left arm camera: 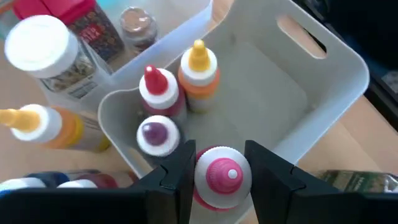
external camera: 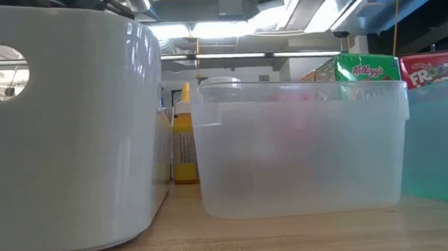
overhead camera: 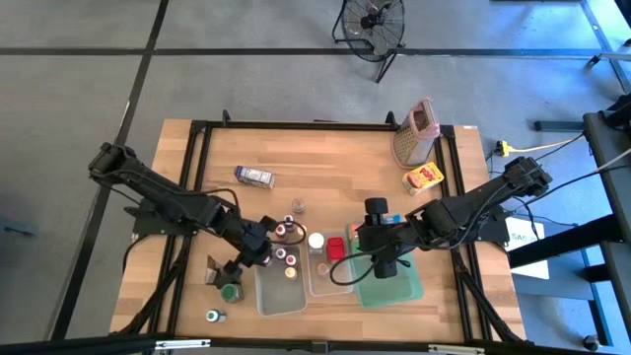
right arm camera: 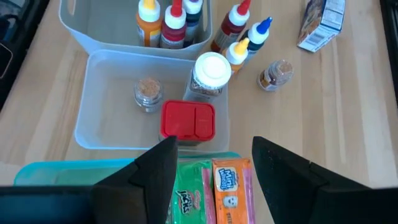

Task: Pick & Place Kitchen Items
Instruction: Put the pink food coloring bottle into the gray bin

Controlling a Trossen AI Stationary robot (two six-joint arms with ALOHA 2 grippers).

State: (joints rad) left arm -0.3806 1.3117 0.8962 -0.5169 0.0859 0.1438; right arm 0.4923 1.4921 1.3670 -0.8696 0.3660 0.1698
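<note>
My left gripper [left arm camera: 221,168] [overhead camera: 262,250] is shut on a small pink-capped bottle [left arm camera: 222,175] over the left corner of the white tub [left arm camera: 323,93] [overhead camera: 281,296]. Red-capped [left arm camera: 157,87], yellow-capped [left arm camera: 199,65] and purple-capped [left arm camera: 154,134] bottles stand inside that tub. My right gripper [right arm camera: 214,171] [overhead camera: 381,258] hangs open above a green carton [right arm camera: 189,186] and an orange carton [right arm camera: 230,186], which lie in the green tray [right arm camera: 74,171] [overhead camera: 406,288]. A small jar [right arm camera: 148,92] stands in the clear tub [right arm camera: 106,93], a white-capped jar [right arm camera: 210,73] at its far rim and a red-lidded one [right arm camera: 188,121] beside that jar. My left gripper pinches the pink-capped bottle between its two fingers, one on each side just below the cap [left arm camera: 205,194]. The fingers slant down from above. The bottle stands upright in the hold with its cap up; the cap and fingers hide its lower part.
Loose bottles [right arm camera: 239,25] and a small jar [right arm camera: 277,73] stand beyond the tubs. A blue carton [overhead camera: 254,177], a yellow carton [overhead camera: 423,177] and the metal grater [overhead camera: 414,133] sit farther back. Two green-capped jars [overhead camera: 230,292] stand near the front left.
</note>
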